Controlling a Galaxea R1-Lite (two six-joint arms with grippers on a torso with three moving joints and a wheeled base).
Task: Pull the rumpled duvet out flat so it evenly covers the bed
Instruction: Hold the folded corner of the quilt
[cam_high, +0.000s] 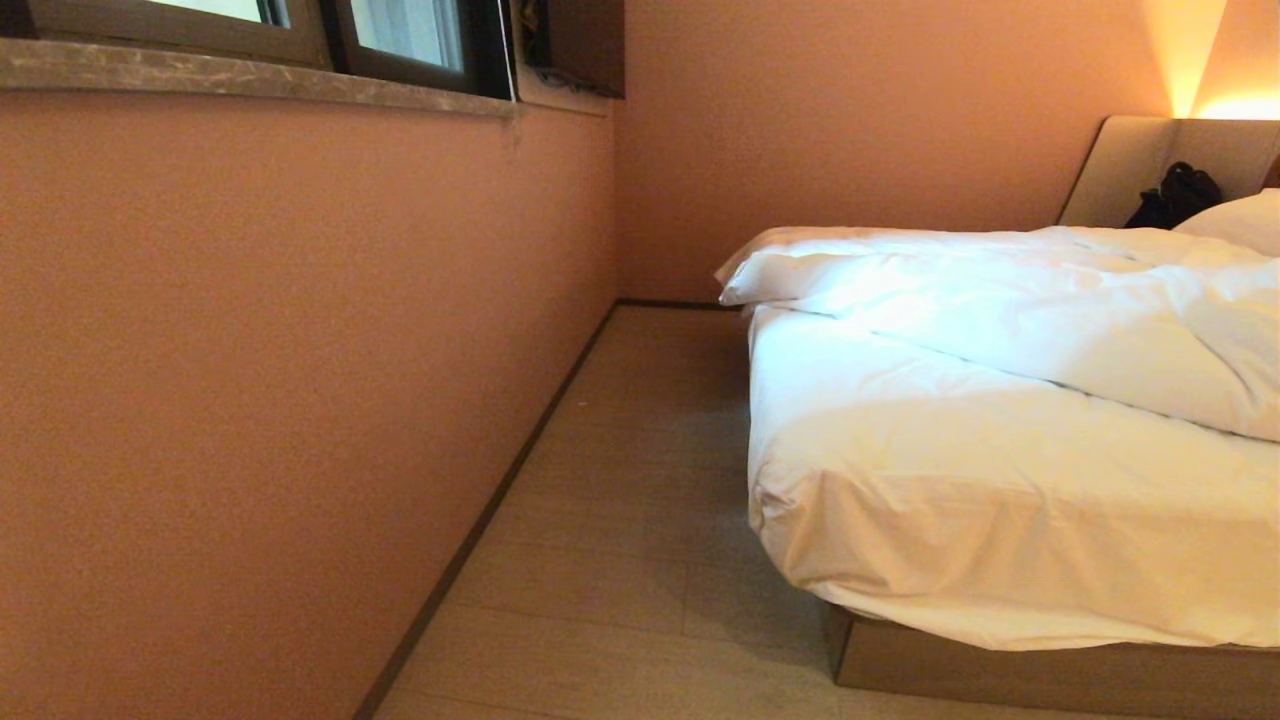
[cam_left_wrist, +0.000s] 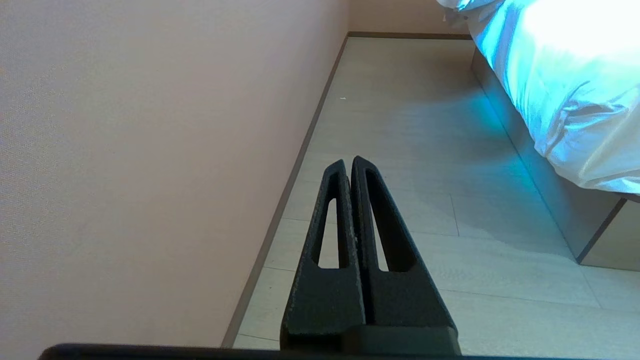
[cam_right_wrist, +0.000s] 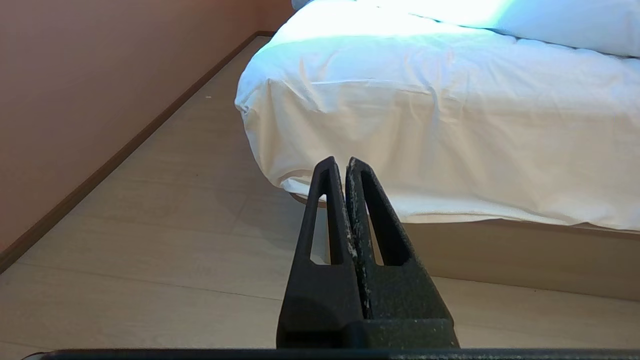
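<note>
The bed (cam_high: 1000, 560) sits at right in the head view, its near left corner showing bare fitted sheet (cam_high: 950, 470) over a tan platform base (cam_high: 1050, 675); the duvet (cam_high: 1000, 300) lies rumpled and bunched on the far part of the mattress, its folded edge overhanging the left side, with a pillow (cam_high: 1240, 220) and a dark object (cam_high: 1175, 195) by the headboard (cam_high: 1130, 165). Left gripper (cam_left_wrist: 348, 162) is clenched and empty, held level well above the floor (cam_left_wrist: 425, 125), pointing toward the gap between wall (cam_left_wrist: 150, 150) and bed. Right gripper (cam_right_wrist: 340, 162) is likewise clenched and empty, pointing at the bed's near corner, apart from it.
</note>
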